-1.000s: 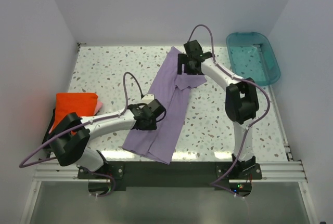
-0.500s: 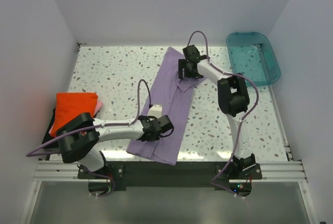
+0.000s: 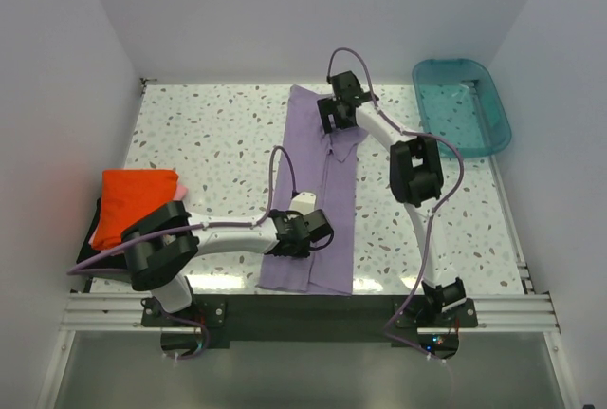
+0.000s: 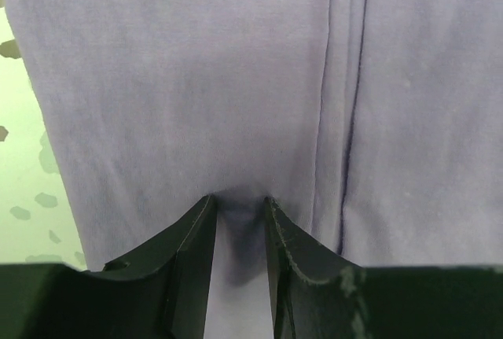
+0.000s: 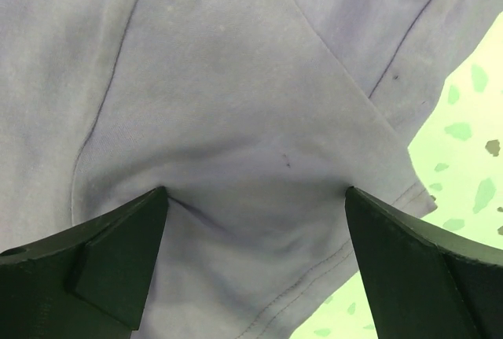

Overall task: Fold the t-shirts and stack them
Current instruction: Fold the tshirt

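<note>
The lavender t-shirt [image 3: 329,195] lies as a long, narrow folded strip down the middle of the desk [image 3: 209,134], running from the far edge to the near edge. A straight seam runs along its length in the left wrist view. The left hand [image 3: 303,235] is at the strip's near end, its fingers drawn close together and pressing on the lavender cloth [image 4: 196,79]. The right hand [image 3: 339,115] is at the far end, its fingers spread wide with their tips against the cloth [image 5: 236,79], which creases between them.

By the left edge sits a folded orange-red t-shirt [image 3: 137,202], with a pink one [image 3: 180,193] and a dark one [image 3: 95,231] peeking from beneath it. A teal plastic tub [image 3: 462,105] stands at the far right corner.
</note>
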Action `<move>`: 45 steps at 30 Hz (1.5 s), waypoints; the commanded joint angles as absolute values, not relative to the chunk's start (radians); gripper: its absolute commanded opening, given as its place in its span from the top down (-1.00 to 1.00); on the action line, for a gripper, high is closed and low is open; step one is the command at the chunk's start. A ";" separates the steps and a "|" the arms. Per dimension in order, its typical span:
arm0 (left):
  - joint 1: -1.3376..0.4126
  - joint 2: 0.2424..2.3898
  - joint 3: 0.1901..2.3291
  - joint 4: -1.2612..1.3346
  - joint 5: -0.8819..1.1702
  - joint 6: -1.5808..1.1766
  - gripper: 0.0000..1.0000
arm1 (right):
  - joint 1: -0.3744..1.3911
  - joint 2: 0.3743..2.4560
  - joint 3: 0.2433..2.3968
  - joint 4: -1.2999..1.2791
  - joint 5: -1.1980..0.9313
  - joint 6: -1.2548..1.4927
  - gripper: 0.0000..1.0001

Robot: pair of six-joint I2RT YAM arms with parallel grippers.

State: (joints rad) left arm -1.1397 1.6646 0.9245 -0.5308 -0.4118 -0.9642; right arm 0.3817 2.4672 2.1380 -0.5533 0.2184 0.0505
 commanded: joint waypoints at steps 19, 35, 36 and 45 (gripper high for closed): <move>-1.141 1.597 1.012 -0.572 -0.359 -0.937 0.19 | 0.376 2.218 1.967 -0.446 0.255 0.258 -0.83; -1.164 1.769 0.973 -0.419 -0.267 -0.884 0.24 | 0.357 2.517 2.175 -0.525 0.213 0.278 -0.02; -1.163 1.772 0.971 -0.419 -0.265 -0.888 0.24 | 0.348 2.535 2.193 -0.529 0.203 0.272 -0.02; -1.094 1.799 0.992 -0.367 -0.232 -0.861 0.21 | 0.325 2.606 2.338 -0.531 0.127 0.224 -0.63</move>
